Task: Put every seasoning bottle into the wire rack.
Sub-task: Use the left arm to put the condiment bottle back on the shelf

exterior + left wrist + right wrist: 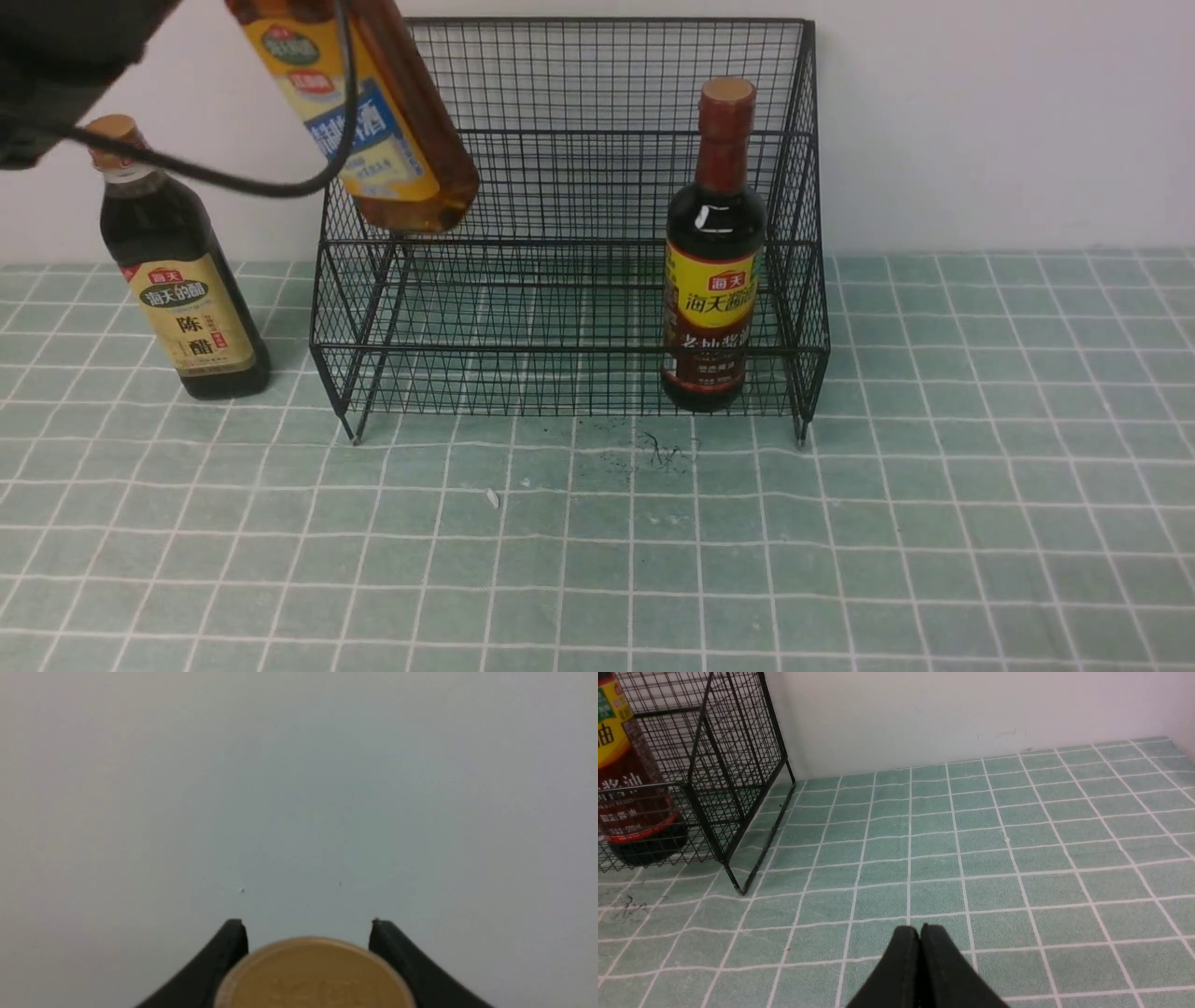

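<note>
In the front view, the rack (569, 349) holds the dark red-capped bottle (714, 252); the vinegar (191, 280) stands outside, on my left. In the left wrist view, my left fingers (229, 940) clamp the amber bottle (364, 112), raised and tilted by the rack. In the right wrist view, my right fingers (906, 952) are together.

The vinegar bottle (177, 271) reads 海天的醋, 陈醋; the soy sauce bottle (714, 280), 海天, 海天酱油, 老抽酱油; the amber bottle (373, 112), 料酒.
</note>
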Tool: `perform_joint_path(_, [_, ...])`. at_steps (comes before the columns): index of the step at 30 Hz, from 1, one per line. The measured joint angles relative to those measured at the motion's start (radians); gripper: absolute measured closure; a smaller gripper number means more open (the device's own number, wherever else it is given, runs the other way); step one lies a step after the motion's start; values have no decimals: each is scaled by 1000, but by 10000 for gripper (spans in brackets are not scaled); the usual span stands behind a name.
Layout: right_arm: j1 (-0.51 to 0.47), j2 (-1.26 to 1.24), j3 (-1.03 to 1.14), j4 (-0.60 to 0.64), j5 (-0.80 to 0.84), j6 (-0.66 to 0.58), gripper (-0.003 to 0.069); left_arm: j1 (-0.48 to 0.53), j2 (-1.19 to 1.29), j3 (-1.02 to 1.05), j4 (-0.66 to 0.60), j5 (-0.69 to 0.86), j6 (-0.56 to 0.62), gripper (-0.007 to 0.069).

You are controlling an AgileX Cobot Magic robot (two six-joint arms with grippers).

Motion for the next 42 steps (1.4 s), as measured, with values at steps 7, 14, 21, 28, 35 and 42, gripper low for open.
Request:
perform_joint_path(7, [0,0,0,0,0,0,673,-2,102,-59,-61,-44,90,323])
perform_joint_path(14, [0,0,0,0,0,0,673,-2,154,-61,-79,-11,177,323])
perform_joint_path(21, [0,0,0,0,0,0,673,-2,185,-49,-109,76,275,323])
perform_joint_path(28, [0,0,0,0,0,0,673,-2,222,-46,-251,104,376,323])
perform_joint_path(35, [0,0,0,0,0,0,673,-6,215,-55,-386,150,566,255])
perform_joint_path(42, [0,0,0,0,0,0,673,-7,162,-58,-502,172,787,167])
